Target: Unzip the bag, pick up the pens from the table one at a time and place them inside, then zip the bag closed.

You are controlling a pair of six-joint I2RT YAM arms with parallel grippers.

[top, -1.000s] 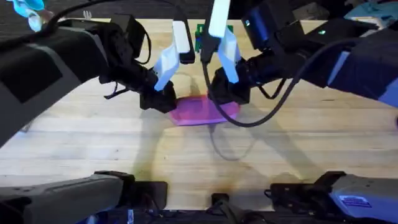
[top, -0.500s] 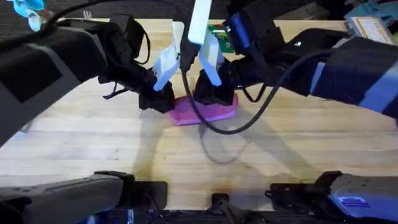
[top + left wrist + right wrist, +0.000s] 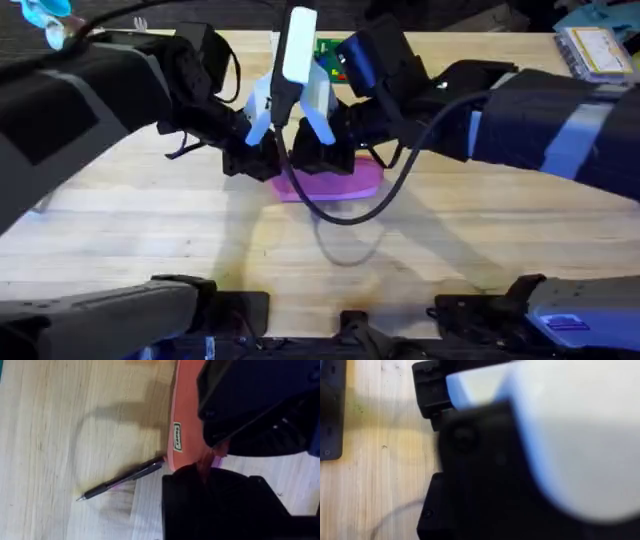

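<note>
Apparently one pink bag, one black pen; both jaws' states unclear.

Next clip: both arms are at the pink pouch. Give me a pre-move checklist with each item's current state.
1. Pink fabric pouch lies on the light wooden table: ok.
2. Left gripper at the pouch's left end: ok; whether it is gripping: cannot tell.
3. Right gripper over the pouch: ok; whether it holds the zipper pull: cannot tell.
4. Zipper open or closed: cannot tell, the arms cover it.
5. Thin black pen lies on the table, its end by the pouch: ok.
6. Light green pen's whereabouts: cannot tell.
</note>
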